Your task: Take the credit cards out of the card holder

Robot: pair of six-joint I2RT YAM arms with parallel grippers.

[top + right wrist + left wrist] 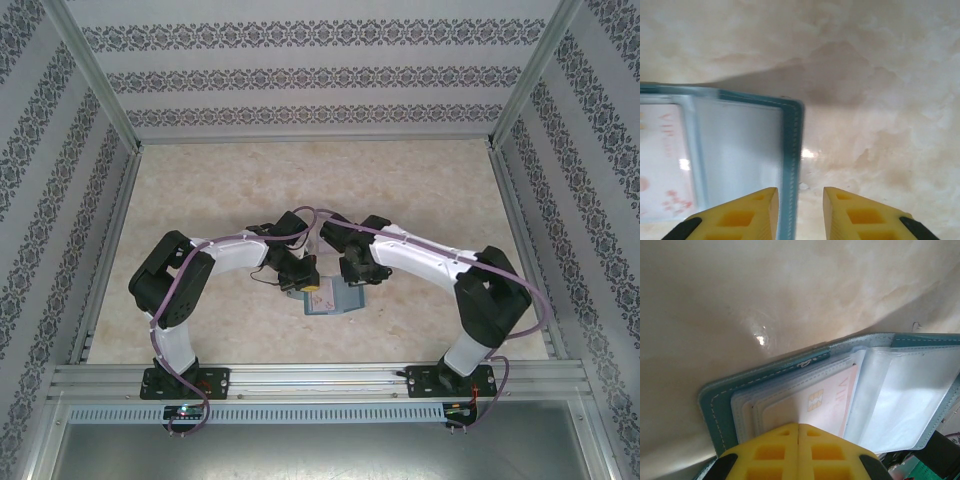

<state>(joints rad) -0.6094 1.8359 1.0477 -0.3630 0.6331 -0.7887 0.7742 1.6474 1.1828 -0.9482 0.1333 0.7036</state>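
Note:
The teal-blue card holder [332,301] lies open on the table between both arms. In the left wrist view its teal cover [720,407] frames clear sleeves, and a pinkish-white credit card [827,397] with a gold chip lies face up in one. My left gripper [799,426] is shut, its yellow tips together over that card's near edge. My right gripper [800,192] is open and straddles the holder's stitched teal right edge [791,150], left finger over a clear sleeve [740,150]. A card with red print [662,165] shows at far left.
The beige marbled tabletop [320,190] stretches beyond the holder. Metal frame rails [110,250] and patterned walls close in the left, right and far sides. The two wrists [300,262] [358,262] stand close together above the holder.

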